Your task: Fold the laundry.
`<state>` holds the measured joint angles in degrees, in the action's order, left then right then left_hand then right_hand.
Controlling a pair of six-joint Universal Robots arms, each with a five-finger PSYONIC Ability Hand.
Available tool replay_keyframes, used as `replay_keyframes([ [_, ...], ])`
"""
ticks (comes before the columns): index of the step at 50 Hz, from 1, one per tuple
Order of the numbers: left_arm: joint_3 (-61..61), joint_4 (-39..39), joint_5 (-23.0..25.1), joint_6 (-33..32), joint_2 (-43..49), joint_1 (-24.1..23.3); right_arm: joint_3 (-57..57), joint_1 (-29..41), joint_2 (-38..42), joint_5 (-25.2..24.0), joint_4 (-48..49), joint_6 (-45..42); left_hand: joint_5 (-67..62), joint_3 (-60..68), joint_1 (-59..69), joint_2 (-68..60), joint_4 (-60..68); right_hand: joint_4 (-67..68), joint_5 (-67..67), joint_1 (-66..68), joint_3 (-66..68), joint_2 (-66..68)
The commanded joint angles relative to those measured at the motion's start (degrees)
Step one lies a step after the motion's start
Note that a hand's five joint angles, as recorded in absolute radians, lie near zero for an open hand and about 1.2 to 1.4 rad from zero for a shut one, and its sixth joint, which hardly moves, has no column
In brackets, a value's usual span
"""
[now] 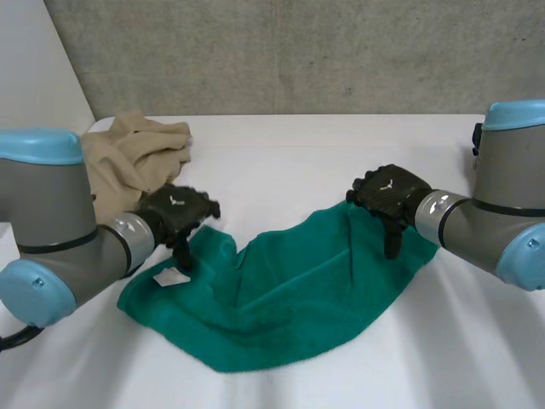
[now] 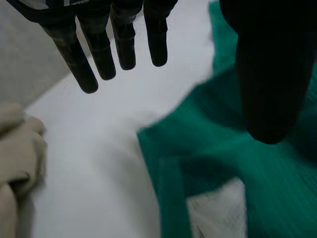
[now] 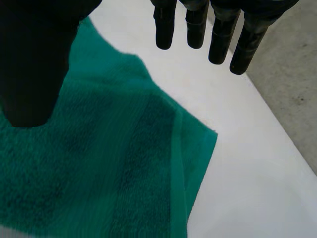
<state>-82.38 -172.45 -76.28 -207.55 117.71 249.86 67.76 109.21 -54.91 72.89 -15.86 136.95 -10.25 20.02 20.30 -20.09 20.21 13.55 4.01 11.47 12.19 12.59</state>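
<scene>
A green towel (image 1: 289,298) lies rumpled and partly doubled over in the middle of the white table (image 1: 281,149), with a white label (image 1: 171,277) showing at its left corner. My left hand (image 1: 179,213) hovers over that left corner, open, fingers (image 2: 101,49) straight and spread above the towel (image 2: 233,163), holding nothing. My right hand (image 1: 387,196) hovers over the towel's far right corner, open too. In the right wrist view its fingers (image 3: 198,25) hang straight above the folded corner of the towel (image 3: 109,163).
A beige garment (image 1: 128,162) lies bunched at the table's back left, just behind my left arm; it also appears as the beige garment (image 2: 17,158) beside my left hand. A grey wall (image 1: 298,51) stands behind the table.
</scene>
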Motion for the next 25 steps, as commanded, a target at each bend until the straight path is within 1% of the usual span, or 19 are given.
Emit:
replay_keyframes([
  [1,-4.9,-0.26,-0.1,-1.63,-0.72,2.48,1.58,-0.66,0.33,-0.2,0.04,-3.71,-4.26,4.49,4.21,-4.43,4.3,-3.55,-4.01,-1.47,-2.19,-2.59],
  [6,-6.48,-1.05,-0.1,-1.89,0.15,2.39,1.85,-1.28,0.68,-0.11,0.04,-3.71,-4.1,4.33,4.05,-4.26,4.14,-3.55,-4.01,-1.47,-2.19,-2.59],
  [18,-5.96,-3.95,-0.19,-1.89,2.53,2.56,5.54,-2.07,0.5,-0.38,0.13,-3.71,-4.93,5.16,4.88,-5.09,4.97,-3.55,-4.01,-1.47,-2.19,-2.59],
  [24,-5.25,-3.95,-0.19,-1.89,4.37,2.56,7.12,-2.6,0.24,-0.38,0.21,-3.62,-10.98,11.21,10.93,-11.14,11.02,-3.55,-4.01,-1.47,-2.19,-2.59],
  [25,-4.9,-3.95,-0.19,-1.89,4.55,2.48,7.3,-2.69,0.15,-0.38,0.21,-3.62,-13.82,14.05,13.77,-13.98,13.86,-3.55,-4.01,-1.47,-2.19,-2.59],
])
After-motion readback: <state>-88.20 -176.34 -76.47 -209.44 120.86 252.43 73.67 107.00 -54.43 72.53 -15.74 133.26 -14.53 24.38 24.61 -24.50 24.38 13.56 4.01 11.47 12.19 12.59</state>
